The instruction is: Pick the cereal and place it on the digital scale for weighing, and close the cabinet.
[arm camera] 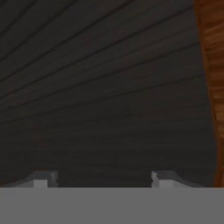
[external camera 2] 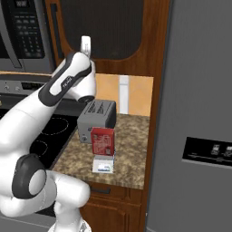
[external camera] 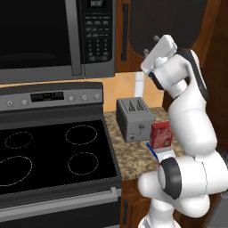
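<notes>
Two light grey fingertips (arm camera: 43, 178) of the gripper (arm camera: 103, 179) stand spread apart with nothing between them, close before the dark oval inset panel of the dark brown wooden cabinet (arm camera: 109, 87). Well below the gripper, the small upright red cereal box (external camera 2: 103, 141) with a white panel stands on the flat white, blue-edged digital scale (external camera 2: 103, 165) on the speckled worktop (external camera 2: 131, 149), just beside the grey boxy toaster (external camera 2: 96, 118).

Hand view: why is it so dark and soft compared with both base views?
Hand view: the cabinet door's dark panel sits close, streaked and blurred. Left base view: evenly lit, the cereal sharp. Right base view: flat light, little shadow.
</notes>
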Robot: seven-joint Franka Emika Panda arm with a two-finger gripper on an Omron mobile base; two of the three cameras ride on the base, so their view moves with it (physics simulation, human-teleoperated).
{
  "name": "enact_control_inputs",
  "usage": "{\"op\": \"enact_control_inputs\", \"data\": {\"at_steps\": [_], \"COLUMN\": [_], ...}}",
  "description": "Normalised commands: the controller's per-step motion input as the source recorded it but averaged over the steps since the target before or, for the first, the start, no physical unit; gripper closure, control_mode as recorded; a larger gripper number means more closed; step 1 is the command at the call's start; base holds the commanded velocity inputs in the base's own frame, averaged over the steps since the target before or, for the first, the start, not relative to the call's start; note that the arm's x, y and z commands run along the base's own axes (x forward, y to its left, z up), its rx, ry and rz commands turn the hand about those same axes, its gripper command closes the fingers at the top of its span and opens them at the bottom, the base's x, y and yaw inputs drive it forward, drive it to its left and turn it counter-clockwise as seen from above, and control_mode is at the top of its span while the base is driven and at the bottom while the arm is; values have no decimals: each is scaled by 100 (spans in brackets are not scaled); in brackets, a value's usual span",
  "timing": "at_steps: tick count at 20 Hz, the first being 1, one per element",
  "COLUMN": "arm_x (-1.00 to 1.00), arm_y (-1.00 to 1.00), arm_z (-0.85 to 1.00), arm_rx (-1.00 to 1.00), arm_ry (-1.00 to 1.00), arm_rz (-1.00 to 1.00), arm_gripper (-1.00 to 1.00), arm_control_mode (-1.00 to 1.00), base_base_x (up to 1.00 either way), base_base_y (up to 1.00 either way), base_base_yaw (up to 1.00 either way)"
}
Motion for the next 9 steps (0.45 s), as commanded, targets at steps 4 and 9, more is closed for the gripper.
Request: {"op": "enact_control_inputs", "data": {"at_steps": [4,9], "arm_x": [57,63], "arm_y": [-3,-3], "arm_z": [-4,-1], "arm_rx": [0,0], "arm_ry": [0,0], "arm_rz": [-2,-5], "arm_gripper": [-100,-100], "arm_control_mode": [-100,-100], "base_base_x": [0,0], "base_base_y": [0,0], "base_base_yaw": [0,0]}}
